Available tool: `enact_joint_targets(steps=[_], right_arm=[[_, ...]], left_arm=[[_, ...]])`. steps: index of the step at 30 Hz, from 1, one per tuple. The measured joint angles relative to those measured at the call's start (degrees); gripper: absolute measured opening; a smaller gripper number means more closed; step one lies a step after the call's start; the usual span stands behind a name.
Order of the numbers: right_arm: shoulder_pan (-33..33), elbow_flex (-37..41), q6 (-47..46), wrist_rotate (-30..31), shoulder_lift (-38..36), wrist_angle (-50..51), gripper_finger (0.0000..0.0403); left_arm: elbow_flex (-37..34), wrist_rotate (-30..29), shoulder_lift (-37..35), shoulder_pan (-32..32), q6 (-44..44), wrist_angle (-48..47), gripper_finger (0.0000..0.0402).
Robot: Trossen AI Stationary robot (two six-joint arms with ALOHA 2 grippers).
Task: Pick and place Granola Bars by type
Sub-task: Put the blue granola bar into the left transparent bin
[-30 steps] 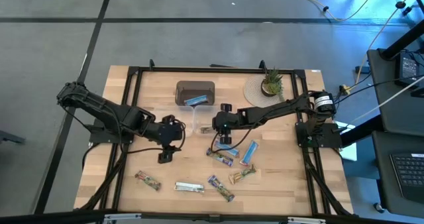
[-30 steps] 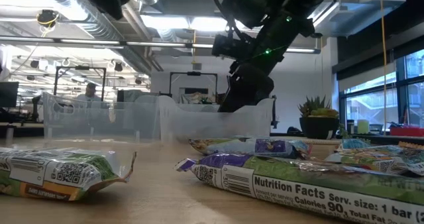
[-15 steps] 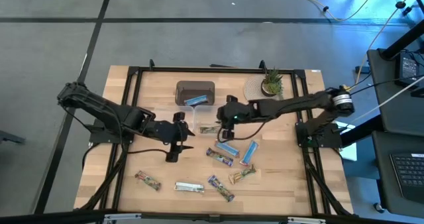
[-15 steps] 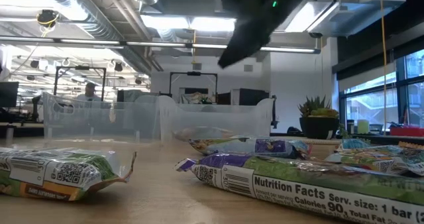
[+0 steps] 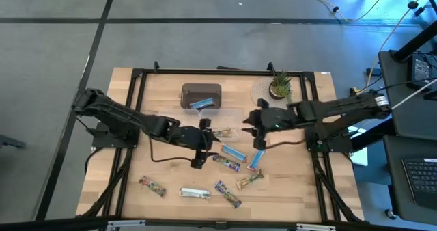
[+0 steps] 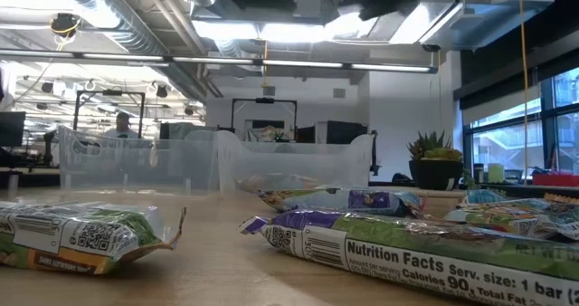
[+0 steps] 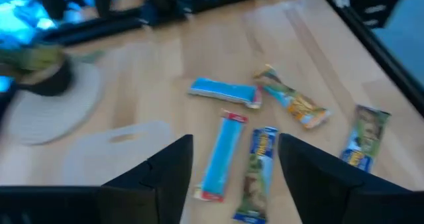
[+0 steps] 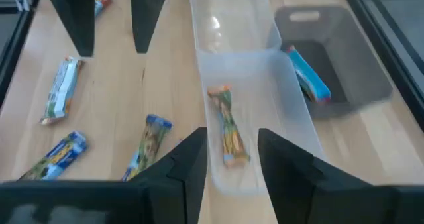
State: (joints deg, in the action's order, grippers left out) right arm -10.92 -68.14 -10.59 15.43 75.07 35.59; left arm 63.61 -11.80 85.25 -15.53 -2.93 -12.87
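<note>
L arm reaches in from table's left edge, stretched toward centre; left gripper (image 5: 199, 141) at mid-table, fingers (image 7: 165, 174) apart, nothing between them. R arm comes in from right side, elbow bent; right gripper (image 5: 250, 126) just right of centre, fingers (image 8: 192, 164) parted w/ a gap, empty.

I am looking into an open lab or office: exposed ceiling ducts (image 6: 136, 21), strip lights (image 6: 271, 63), desks with monitors (image 6: 11, 129), a seated person (image 6: 122, 125), grey floor (image 5: 205, 19).
</note>
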Motion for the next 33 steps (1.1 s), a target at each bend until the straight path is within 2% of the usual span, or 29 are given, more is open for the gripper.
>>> enact_joint_targets(steps=[4, 9, 18, 33], right_arm=[[-3.72, 0.00, -4.04, 4.38, -2.52, 4.35, 0.0139], [-7.19, 0.02, -7.62, 7.90, -2.97, 6.83, 0.0139], [-10.96, 0.04, -11.85, 8.03, -2.69, 7.23, 0.0139], [-12.81, 0.04, -13.33, 8.03, -2.69, 7.22, 0.0139]], left_arm=[[0.01, 4.80, 4.44, 0.82, 0.05, 1.94, 0.0214], [0.00, 4.97, 10.36, 1.07, 0.16, 3.49, 0.0214], [0.00, 4.94, 21.19, 1.07, 0.36, 10.73, 0.0214], [0.00, 5.34, 28.24, 1.07, 4.21, 11.02, 0.0214]])
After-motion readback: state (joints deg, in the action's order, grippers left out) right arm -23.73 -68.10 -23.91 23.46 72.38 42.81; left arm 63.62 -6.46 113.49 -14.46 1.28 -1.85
